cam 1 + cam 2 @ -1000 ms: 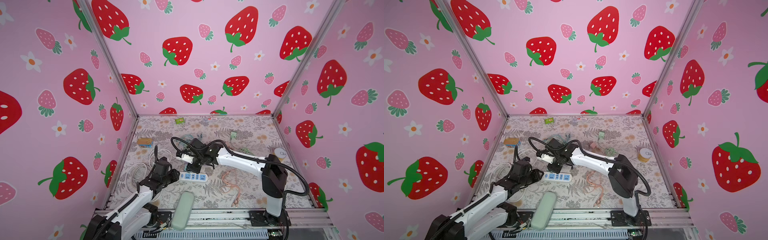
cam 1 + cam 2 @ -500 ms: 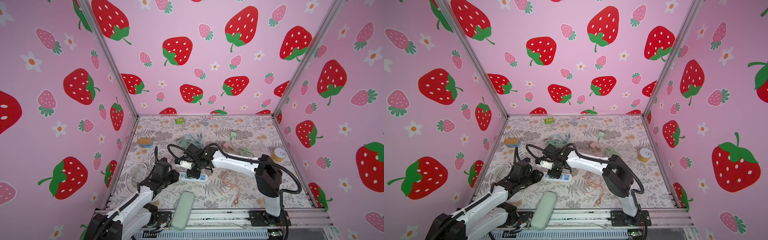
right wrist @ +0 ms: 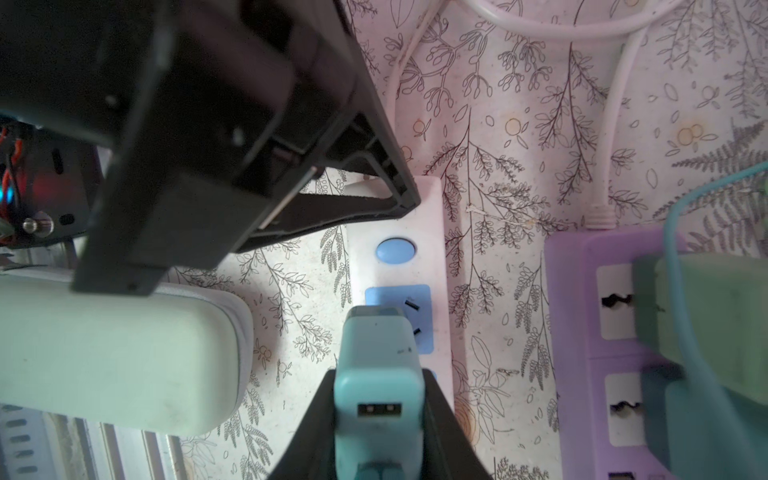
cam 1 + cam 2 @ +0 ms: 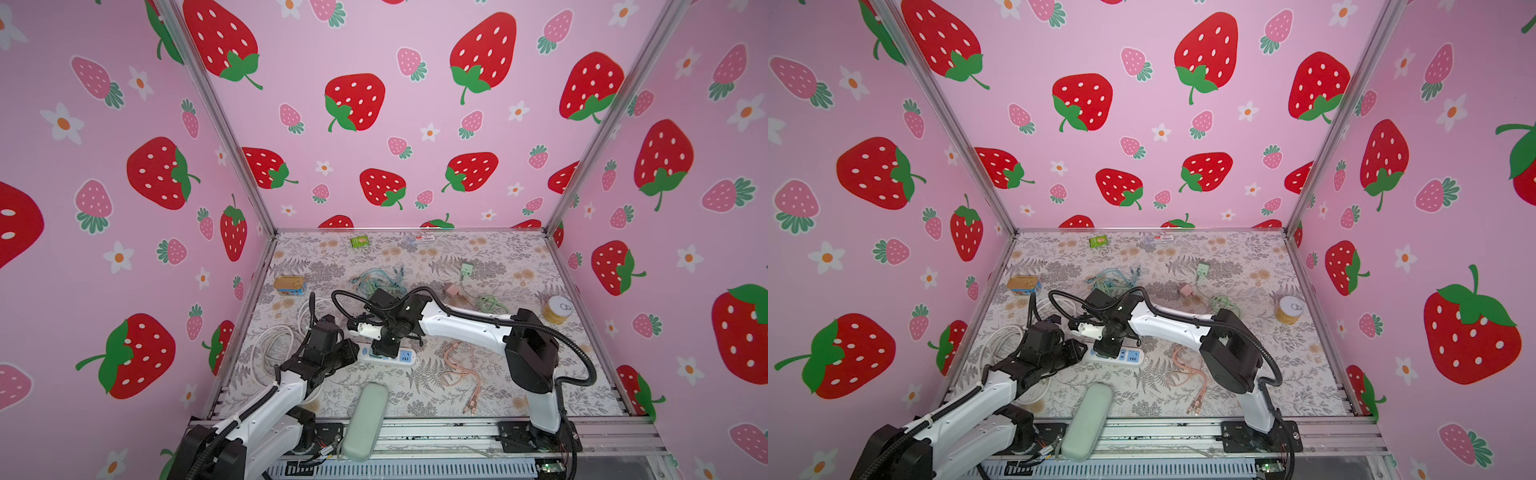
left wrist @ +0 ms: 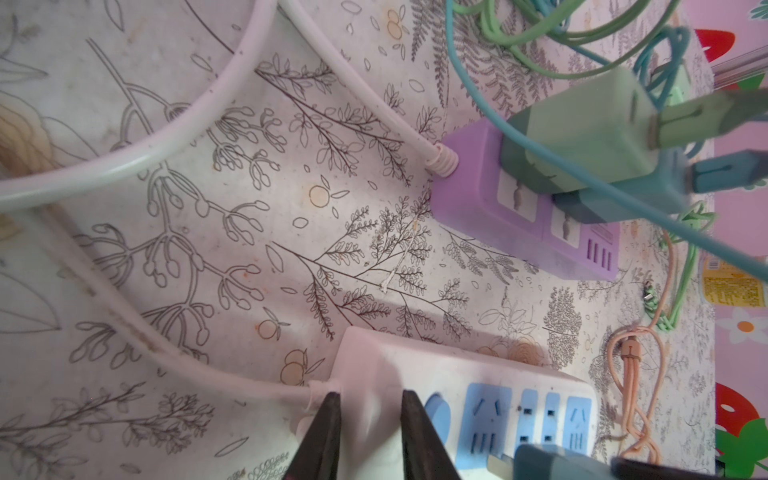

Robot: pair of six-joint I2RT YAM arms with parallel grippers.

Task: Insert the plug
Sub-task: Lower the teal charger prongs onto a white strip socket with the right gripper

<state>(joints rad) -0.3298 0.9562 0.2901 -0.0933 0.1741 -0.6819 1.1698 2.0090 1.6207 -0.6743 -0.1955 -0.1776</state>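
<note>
FINAL APPROACH: Your right gripper is clenched on the teal plug, one finger down each flank. It carries the plug low over the white power strip, the plug's nose covering part of the first blue socket, just past the round blue switch. Your left gripper sits at the strip's cord end, jaws partly apart with white casing between them (whether they pinch it or merely pin it down, you cannot tell from here). The left wrist view shows what looks like a metal prong at the plug's front, clear of the strip's face, so the plug reads as lined up but not seated. The step in hand is alignment. Your next move calls for squaring the prongs with the slots, then a straight, firm push in while the left arm braces the strip against sliding. The purple power strip alongside plays no part.
</note>
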